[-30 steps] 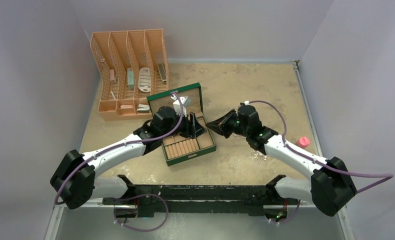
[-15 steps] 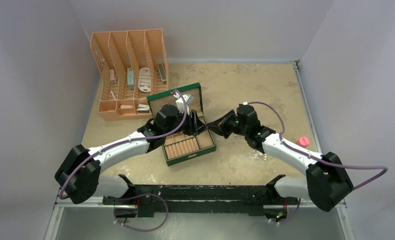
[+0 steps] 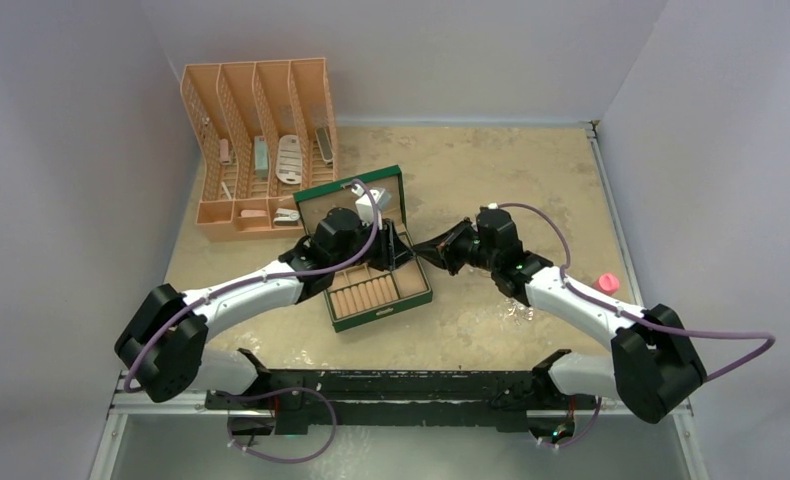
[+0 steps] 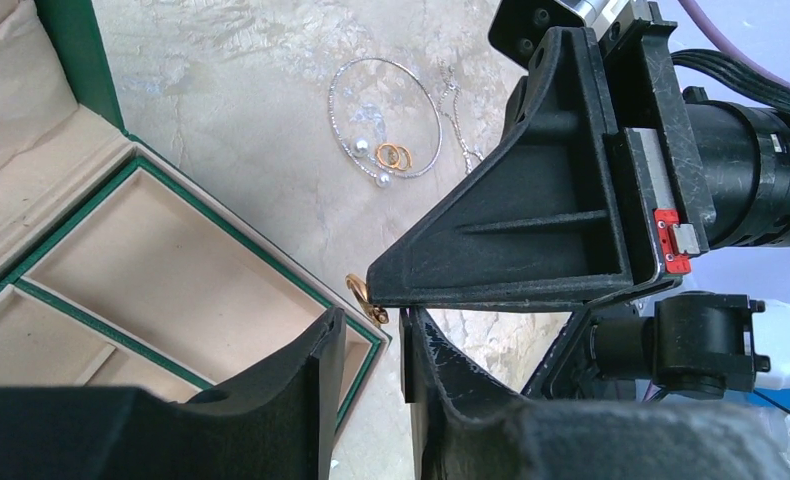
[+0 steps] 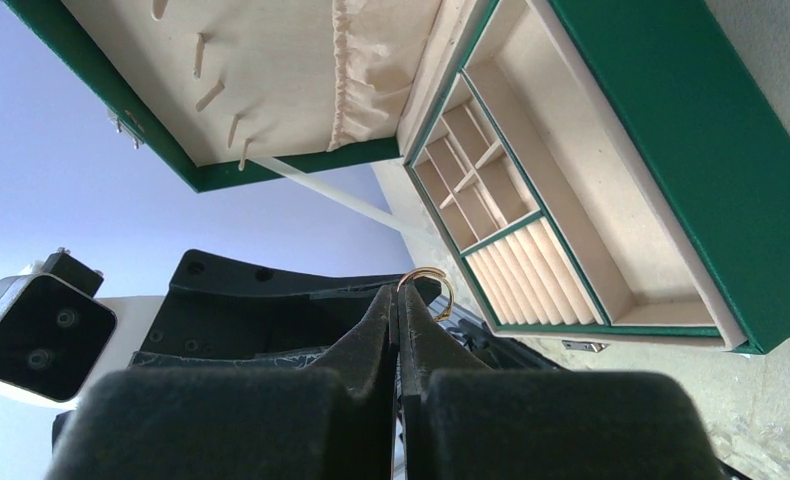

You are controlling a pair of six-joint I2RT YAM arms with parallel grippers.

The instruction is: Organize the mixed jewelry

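Right fingers [image 5: 376,335] pressed together, pinching a gold ring [image 4: 358,289] at the tips, at the edge of the green box [image 5: 691,150]. Left fingers [image 4: 311,370] slightly apart just beneath the ring, gripping nothing. Other mixed jewelry [image 4: 395,156] sits on the worktop [image 4: 221,80] nearby.

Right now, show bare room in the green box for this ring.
Bare: the long compartment along the green box wall, small cells beside it. Crowded: the corner, where left gripper and right gripper meet at the gold ring.

Lab: white booth [image 3: 421,50] w/ bolted arms [image 3: 251,290]
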